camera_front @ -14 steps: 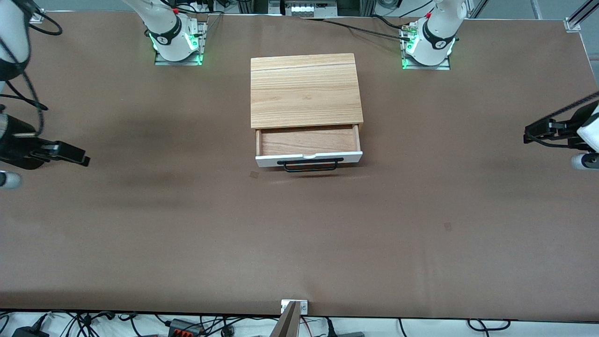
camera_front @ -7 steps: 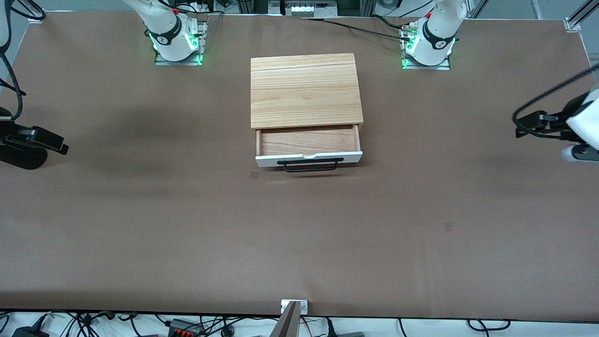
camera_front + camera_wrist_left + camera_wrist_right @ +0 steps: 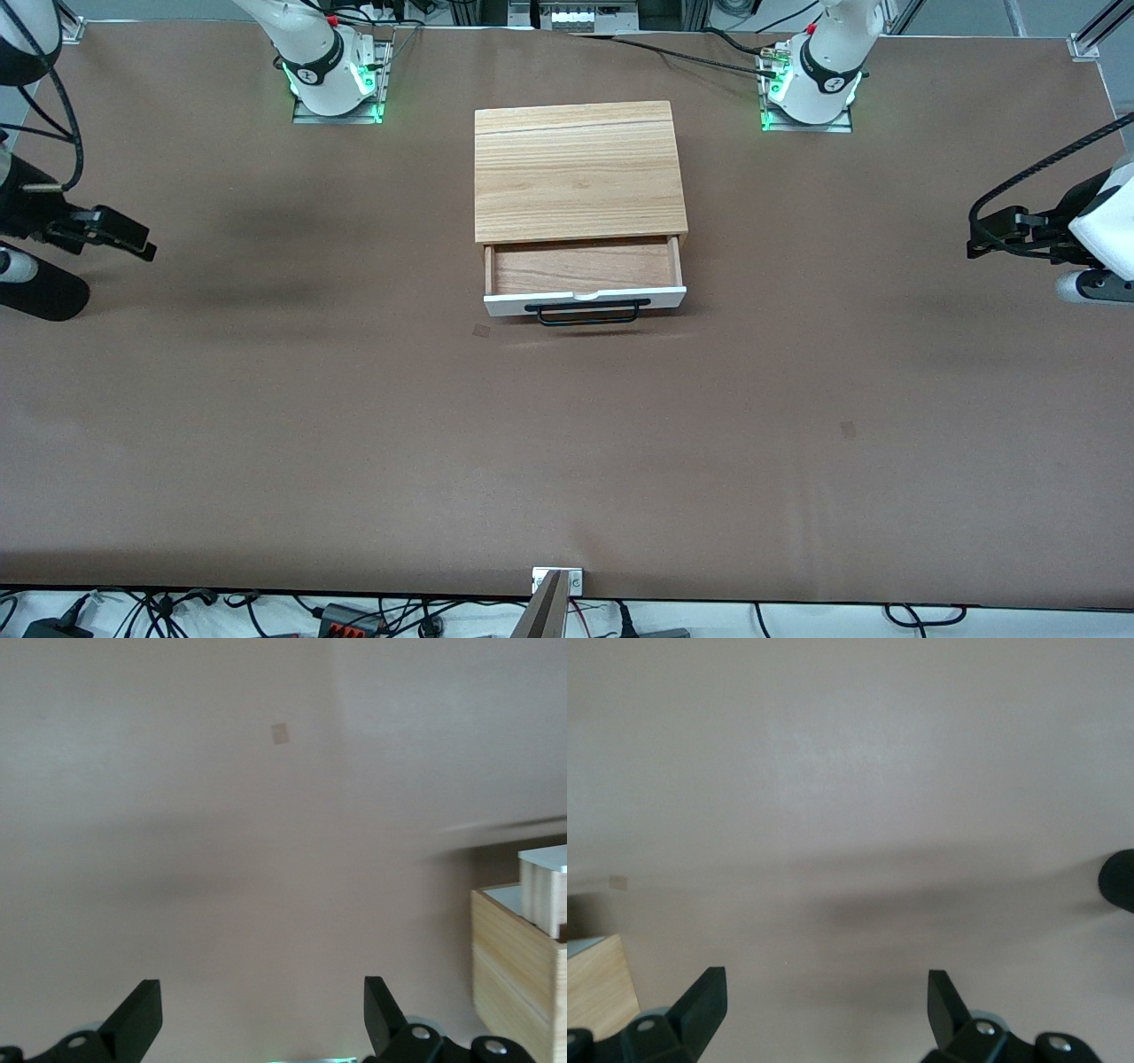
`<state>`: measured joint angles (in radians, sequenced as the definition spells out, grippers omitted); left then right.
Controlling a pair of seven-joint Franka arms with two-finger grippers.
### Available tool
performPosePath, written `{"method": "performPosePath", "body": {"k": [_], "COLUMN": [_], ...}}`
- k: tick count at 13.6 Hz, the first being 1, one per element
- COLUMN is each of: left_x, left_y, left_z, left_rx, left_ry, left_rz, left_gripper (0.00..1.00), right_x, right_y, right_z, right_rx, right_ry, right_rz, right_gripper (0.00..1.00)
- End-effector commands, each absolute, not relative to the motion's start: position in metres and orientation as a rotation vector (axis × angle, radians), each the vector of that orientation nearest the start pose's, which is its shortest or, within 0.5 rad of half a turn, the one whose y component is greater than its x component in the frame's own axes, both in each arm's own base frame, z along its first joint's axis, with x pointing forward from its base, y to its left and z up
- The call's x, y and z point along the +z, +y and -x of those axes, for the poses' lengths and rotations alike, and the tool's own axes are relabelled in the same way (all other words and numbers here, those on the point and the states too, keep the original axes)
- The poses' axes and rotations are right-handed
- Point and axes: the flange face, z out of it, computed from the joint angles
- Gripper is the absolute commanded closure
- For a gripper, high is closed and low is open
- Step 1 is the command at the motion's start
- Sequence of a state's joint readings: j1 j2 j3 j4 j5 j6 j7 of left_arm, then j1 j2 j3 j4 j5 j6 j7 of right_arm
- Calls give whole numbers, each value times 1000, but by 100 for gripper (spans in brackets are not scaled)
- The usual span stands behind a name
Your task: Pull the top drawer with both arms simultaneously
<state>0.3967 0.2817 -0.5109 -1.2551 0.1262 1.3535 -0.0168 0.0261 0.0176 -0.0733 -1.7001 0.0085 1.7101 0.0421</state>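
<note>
Shallow white-fronted top drawer stands pulled out, its long black bar handle lying crosswise facing the front camera, midway between the left gripper and right gripper, both spread wide, empty.

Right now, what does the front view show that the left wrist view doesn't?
Only the front view shows the top drawer's black bar handle, plus the right gripper over its end of the table. The left wrist view shows the left gripper wide open. Both show the brown table, the light-wood cabinet and a small square mark.
</note>
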Motion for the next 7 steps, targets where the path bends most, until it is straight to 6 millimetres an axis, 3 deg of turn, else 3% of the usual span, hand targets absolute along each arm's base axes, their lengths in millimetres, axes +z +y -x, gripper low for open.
{"method": "performPosePath", "body": {"k": [1, 3, 6, 7], "left_x": [617, 620, 611, 609], "left_y": [-18, -25, 2, 0], "left_z": [-604, -596, -580, -563], "left_rx": [188, 158, 210, 242], "left_ry": [129, 90, -10, -5], "left_rz": [3137, 3098, 3159, 3151], "left_gripper": [0, 0, 0, 0], "right_x": [571, 576, 577, 577], "right_y": [-22, -23, -9, -10], "right_z": [-551, -555, -554, -554], "right_rx": [-14, -29, -12, -14], "right_ry": [103, 87, -24, -15], "right_rz": [3150, 3151, 3154, 3154], "right_gripper": [0, 0, 0, 0]}}
